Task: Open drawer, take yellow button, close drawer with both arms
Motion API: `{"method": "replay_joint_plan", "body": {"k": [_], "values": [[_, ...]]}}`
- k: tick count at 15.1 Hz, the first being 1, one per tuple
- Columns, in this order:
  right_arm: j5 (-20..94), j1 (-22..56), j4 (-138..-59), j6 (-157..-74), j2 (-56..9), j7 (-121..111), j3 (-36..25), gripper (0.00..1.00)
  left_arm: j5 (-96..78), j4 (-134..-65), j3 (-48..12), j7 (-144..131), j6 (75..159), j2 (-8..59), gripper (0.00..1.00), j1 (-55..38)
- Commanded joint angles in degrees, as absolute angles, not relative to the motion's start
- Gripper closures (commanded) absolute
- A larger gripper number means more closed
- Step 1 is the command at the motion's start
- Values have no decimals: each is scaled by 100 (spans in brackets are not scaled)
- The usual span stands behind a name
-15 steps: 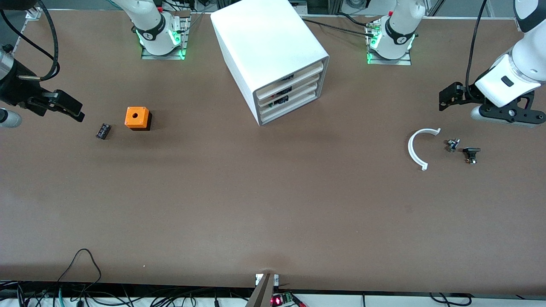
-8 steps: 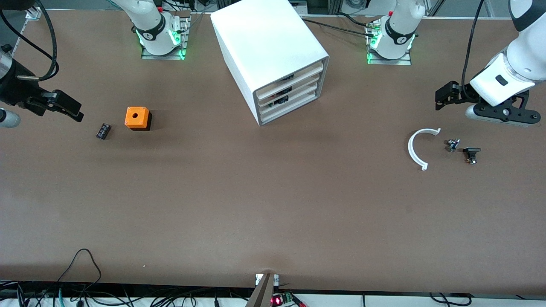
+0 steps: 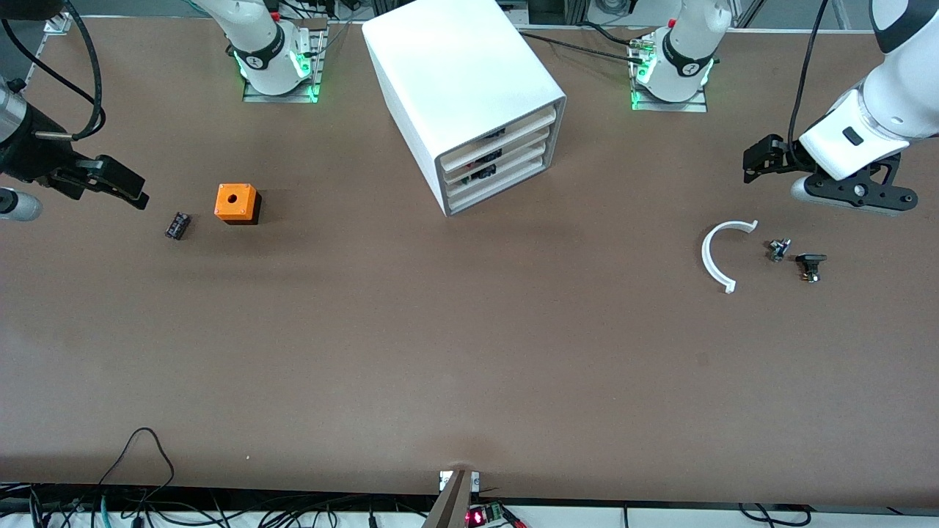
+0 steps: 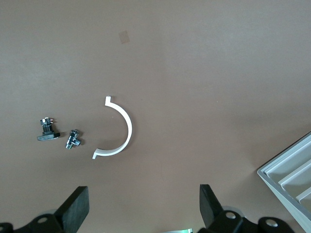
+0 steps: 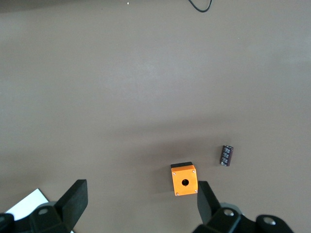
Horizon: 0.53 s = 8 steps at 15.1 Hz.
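The left gripper (image 3: 759, 158) hangs with its blocky black fingers (image 4: 75, 208) spread apart and empty, over matte brown table (image 3: 469, 352); below it lie a thin white plastic arc (image 3: 720, 253) and two small metal fittings (image 3: 779, 249). The right gripper (image 3: 117, 183), jaws equally wide and empty, hovers near a boxy orange cube (image 3: 235, 202) with a round hole and a ribbed dark cylinder (image 3: 177, 225). Between the two grippers stands the smooth white cabinet (image 3: 462, 88); its top drawer (image 3: 499, 132) sits shut. The button cannot be made out.

The brown table (image 3: 469, 352) carries a white cabinet (image 3: 455, 81) near its robot-side edge. Toward the right arm's end lie an orange cube (image 3: 235, 203) and a small black part (image 3: 177, 225); toward the left arm's end, a white curved strip (image 3: 710, 257) and two small metal parts (image 3: 777, 249).
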State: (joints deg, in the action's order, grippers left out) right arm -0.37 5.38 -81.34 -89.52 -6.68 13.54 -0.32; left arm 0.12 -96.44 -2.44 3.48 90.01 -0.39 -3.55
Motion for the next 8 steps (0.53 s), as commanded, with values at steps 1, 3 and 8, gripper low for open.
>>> {"method": "replay_joint_plan", "body": {"k": [1, 3, 8], "values": [[149, 501, -8112, -8939, -721, 1301, -35, 0, 53, -9545, -229, 483, 8842, -79, 0, -352], [141, 527, -8112, -8947, -878, 1292, -18, 0, 44, -9545, -229, 536, 8781, -79, 0, -317], [123, 606, -8104, -9324, -1186, 1292, 9, 0, 18, -9545, -298, 536, 8692, -70, 0, -360]]}}
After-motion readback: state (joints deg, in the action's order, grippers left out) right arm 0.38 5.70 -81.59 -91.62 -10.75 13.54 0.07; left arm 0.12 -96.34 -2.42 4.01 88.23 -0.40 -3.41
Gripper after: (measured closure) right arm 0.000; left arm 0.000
